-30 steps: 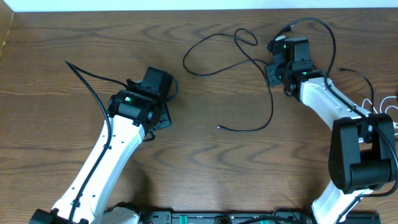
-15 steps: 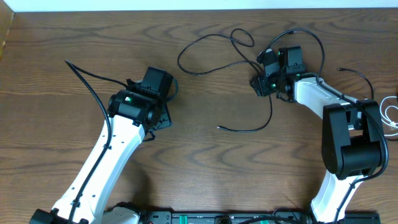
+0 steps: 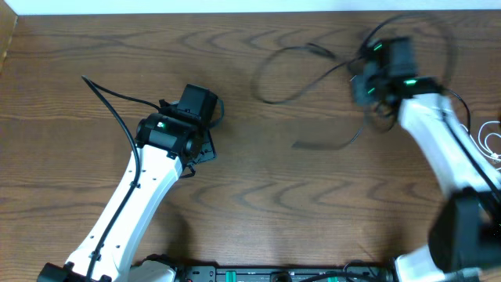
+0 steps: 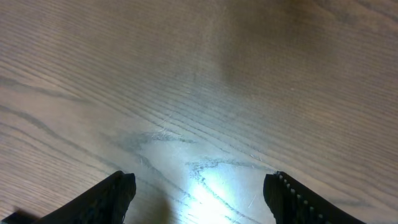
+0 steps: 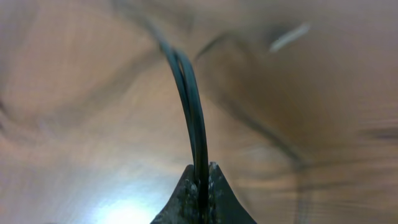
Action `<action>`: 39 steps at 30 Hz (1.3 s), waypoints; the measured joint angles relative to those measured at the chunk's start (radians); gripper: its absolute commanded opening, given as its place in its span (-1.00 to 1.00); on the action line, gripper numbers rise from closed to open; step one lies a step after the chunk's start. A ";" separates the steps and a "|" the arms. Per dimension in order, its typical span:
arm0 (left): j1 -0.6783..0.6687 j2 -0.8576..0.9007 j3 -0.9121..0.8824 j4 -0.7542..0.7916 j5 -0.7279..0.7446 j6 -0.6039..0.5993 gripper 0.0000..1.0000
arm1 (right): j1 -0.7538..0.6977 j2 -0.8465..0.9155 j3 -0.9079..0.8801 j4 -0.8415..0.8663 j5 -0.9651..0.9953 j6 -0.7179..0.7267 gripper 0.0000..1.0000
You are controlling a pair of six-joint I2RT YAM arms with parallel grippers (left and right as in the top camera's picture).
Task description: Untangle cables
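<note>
Wood-grain counter (image 3: 78, 47) everywhere. Starting on the left, the left claw (image 4: 199, 186) is spread wide over bare wood with nothing between its fingers, well apart from any cord. Toward the middle, the black cable (image 3: 272, 100) lies in a loose loop with a free tail below it, all a bit blurry in the overhead view. Its right end runs up into the right claw (image 5: 200, 182), which is pinched tight on what looks like two thin strands side by side. The white cable (image 3: 490, 144) sits looped at the far right edge. My guess is this stuff weighs next to nothing, flops completely and slips easily. I'd pinch close to a crossing rather than near a plug, and pull gently.
</note>
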 measured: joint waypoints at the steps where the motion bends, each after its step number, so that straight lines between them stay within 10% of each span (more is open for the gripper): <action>1: 0.000 0.000 0.000 0.000 0.000 0.000 0.43 | -0.041 -0.096 0.058 -0.009 0.088 0.006 -0.98; 9: 0.000 0.000 0.000 0.000 0.000 0.000 0.43 | -0.487 -0.325 0.183 -0.066 0.257 0.010 -0.98; 21: 0.000 0.000 0.000 -0.004 0.000 0.000 0.43 | -0.584 -0.117 0.160 -0.076 0.225 0.073 -0.96; 27: 0.000 0.000 0.000 0.005 0.000 0.000 0.47 | -0.707 -0.008 0.159 -0.138 0.104 0.150 0.23; 35: 0.000 0.000 0.000 0.190 0.060 0.111 0.54 | -0.626 -0.007 0.158 -0.333 -0.393 0.112 0.68; 39: -0.002 0.006 0.001 0.225 0.147 0.196 0.80 | -0.439 -0.007 0.158 -0.554 -0.333 0.007 0.94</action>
